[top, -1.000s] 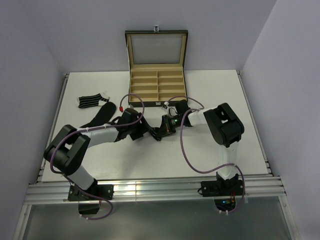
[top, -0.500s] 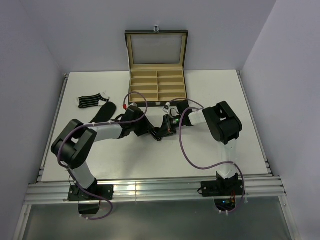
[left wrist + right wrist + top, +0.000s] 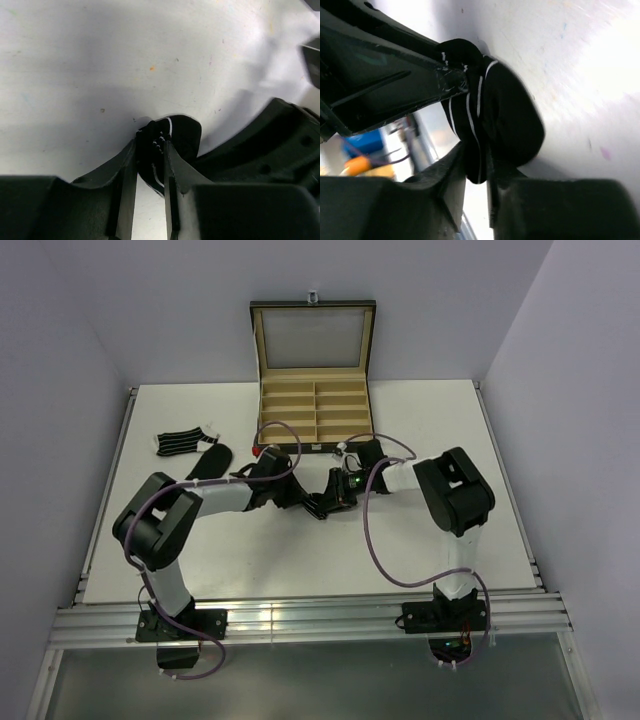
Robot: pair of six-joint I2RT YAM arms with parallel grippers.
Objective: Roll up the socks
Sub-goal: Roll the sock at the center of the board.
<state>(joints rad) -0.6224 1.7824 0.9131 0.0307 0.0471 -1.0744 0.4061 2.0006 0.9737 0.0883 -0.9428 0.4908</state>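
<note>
- From above, the left gripper (image 3: 301,502) and right gripper (image 3: 325,504) meet tip to tip at the middle of the table (image 3: 430,420). What they hold is hidden between them.
- Well to the left, a flat striped sock (image 3: 180,443) and a black sock (image 3: 210,462) lie side by side, neither rolled. The open box (image 3: 315,412) stands at the back with no socks in its compartments.
- From the left wrist, the left gripper (image 3: 150,146) has its fingers drawn close, pinching a small striped bundle (image 3: 182,132) that rests on the table. The other arm's dark body is just beside it.
- From the right wrist, the right gripper (image 3: 476,155) has its fingers set narrow, with a fold of the same bundle (image 3: 512,122) filling the gap, so both grippers are on one sock.
- I judge this one sock about rolled and held between the arms. The two flat socks are left to do, so the task looks under halfway.
</note>
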